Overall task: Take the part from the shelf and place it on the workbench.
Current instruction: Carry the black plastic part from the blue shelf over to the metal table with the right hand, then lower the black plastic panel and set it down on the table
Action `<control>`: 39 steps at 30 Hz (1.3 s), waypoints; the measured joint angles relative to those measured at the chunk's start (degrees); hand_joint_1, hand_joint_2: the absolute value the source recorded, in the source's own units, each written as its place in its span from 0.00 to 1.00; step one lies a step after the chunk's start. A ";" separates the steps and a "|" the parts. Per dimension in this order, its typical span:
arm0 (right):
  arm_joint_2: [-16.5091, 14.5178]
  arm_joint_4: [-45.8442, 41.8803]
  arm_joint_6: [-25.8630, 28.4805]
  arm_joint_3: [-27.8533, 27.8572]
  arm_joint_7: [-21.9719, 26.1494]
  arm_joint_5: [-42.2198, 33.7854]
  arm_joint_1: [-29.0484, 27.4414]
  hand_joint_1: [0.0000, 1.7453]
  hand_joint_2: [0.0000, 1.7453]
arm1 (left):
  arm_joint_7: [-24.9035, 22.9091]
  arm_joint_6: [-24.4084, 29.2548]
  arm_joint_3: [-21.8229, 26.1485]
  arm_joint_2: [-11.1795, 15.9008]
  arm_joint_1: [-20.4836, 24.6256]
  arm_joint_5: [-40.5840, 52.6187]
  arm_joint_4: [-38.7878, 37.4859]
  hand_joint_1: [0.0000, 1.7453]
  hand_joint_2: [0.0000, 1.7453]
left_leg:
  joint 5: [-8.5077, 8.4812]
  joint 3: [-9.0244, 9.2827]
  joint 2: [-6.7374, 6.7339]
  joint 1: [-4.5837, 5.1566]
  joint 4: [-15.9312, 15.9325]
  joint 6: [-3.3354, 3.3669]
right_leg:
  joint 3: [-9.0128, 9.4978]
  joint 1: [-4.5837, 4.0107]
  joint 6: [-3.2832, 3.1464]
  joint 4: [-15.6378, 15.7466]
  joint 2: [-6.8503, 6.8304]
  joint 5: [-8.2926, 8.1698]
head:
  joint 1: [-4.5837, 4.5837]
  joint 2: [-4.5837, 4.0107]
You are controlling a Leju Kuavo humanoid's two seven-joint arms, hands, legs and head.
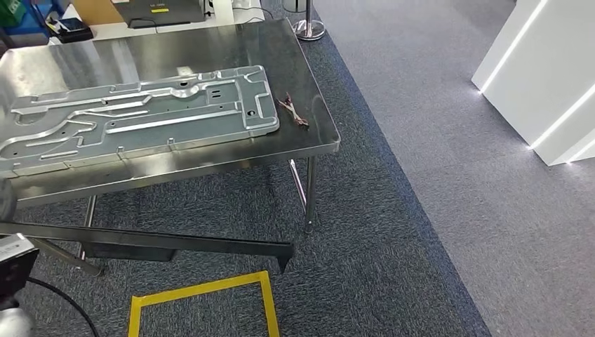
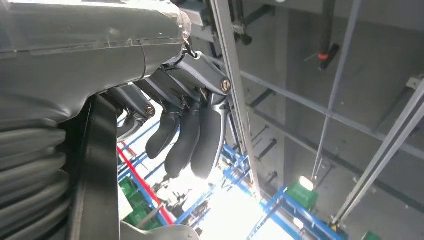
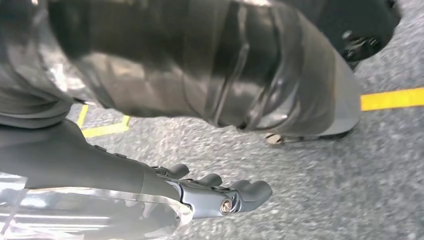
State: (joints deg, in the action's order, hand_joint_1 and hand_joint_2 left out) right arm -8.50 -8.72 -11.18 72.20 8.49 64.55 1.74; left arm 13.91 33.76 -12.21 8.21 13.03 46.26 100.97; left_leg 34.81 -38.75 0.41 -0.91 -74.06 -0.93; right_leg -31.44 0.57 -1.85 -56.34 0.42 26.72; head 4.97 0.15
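The part is a long black metal bar (image 1: 175,242). It hangs level above the carpet, just in front of the steel workbench (image 1: 295,63), and its free end points right. In the left wrist view my left hand (image 2: 185,135) holds this bar (image 2: 95,175), which runs across the palm with the dark fingers (image 2: 205,145) curled beside it. My right hand (image 3: 215,192) hangs low over the grey carpet, fingers apart and nothing in them.
A large stamped silver panel (image 1: 140,116) covers most of the workbench, and a small brown scrap (image 1: 295,112) lies near its right end. A yellow tape square (image 1: 203,291) marks the floor. White units (image 1: 540,77) stand at the right, and a stanchion base (image 1: 309,28) is beyond the table.
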 joint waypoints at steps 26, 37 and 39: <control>0.01 -0.18 -0.38 -0.28 2.48 1.13 -0.10 0.00 0.00 | -1.87 -3.23 0.99 0.15 10.57 -3.44 -0.83 1.00 1.00 | -4.38 10.18 0.35 1.20 11.74 1.21 | -3.20 -1.68 -1.86 -1.21 0.67 -1.82 | -0.09 0.00; -0.13 -0.15 -0.72 -0.30 2.84 1.22 0.18 0.00 0.00 | -1.96 -2.80 0.90 0.36 12.04 -4.54 -2.36 1.00 1.00 | -9.76 3.26 -0.33 -0.31 14.22 0.05 | 1.77 -0.32 1.04 -1.83 0.59 3.01 | -0.08 0.00; -0.06 -0.16 -1.02 -0.31 3.24 1.37 0.27 0.00 0.00 | -1.20 -2.28 0.89 0.60 12.00 -5.16 -2.67 1.00 1.00 | -9.58 3.69 -0.21 -0.26 14.43 1.12 | 1.99 -0.43 1.76 -1.97 0.59 3.18 | -0.06 0.00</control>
State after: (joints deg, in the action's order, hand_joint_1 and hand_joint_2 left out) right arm -8.56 -8.88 -12.20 71.89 11.73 65.91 2.01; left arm 12.71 31.48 -11.32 8.81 25.02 41.10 98.30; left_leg 25.23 -35.07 0.20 -1.17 -59.63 0.19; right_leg -29.45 0.14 -0.09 -58.31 1.01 29.90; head 4.91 0.15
